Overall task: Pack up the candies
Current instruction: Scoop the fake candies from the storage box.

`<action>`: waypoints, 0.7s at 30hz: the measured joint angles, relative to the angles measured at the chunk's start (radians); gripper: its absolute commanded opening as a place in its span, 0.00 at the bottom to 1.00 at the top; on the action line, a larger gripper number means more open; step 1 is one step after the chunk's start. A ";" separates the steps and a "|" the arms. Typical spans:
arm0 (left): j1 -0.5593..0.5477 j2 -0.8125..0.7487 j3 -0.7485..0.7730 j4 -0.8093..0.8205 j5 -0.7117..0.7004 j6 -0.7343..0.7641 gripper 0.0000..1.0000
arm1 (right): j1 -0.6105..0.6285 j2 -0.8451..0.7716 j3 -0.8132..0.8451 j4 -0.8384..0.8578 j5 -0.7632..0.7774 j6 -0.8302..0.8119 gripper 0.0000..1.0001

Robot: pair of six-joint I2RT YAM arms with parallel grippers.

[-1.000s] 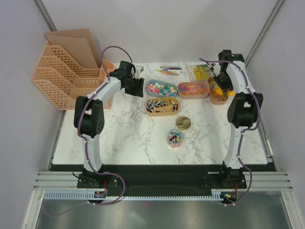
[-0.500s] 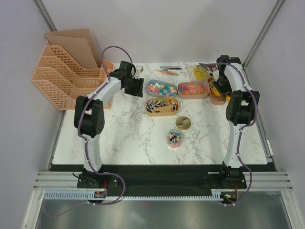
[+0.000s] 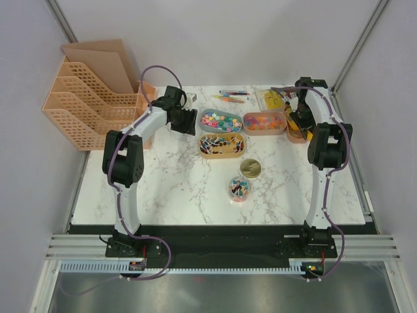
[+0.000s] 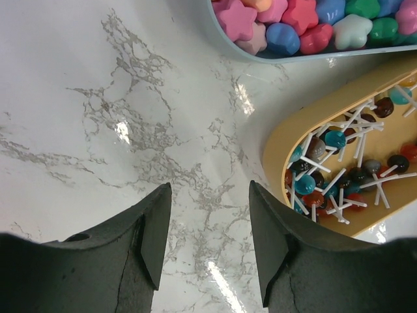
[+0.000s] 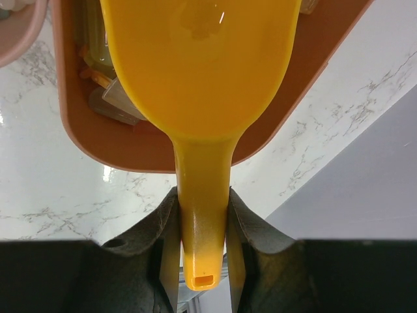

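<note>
A yellow-orange plastic scoop (image 5: 199,65) is clamped in the right gripper (image 5: 202,195); small bright candies (image 3: 264,122) are spread left of the scoop.

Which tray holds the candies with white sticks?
The yellow tray: its lollipops have white sticks. The blue tray beside it holds star candies without sticks.

Oval trays (image 4: 280,140): 4 | candies (image 4: 287,19): too many to count | round jar (image 3: 231,189): 1 | gold lid (image 3: 250,169): 1 | yellow scoop (image 5: 195,65): 1 | mesh file rack (image 3: 85,104): 1 | robot arms (image 3: 124,163): 2 | pens (image 3: 231,96): several, too small to count
</note>
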 measured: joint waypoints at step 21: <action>0.004 -0.031 -0.108 0.084 -0.127 0.084 0.61 | -0.007 -0.172 -0.332 0.290 -0.039 -0.029 0.00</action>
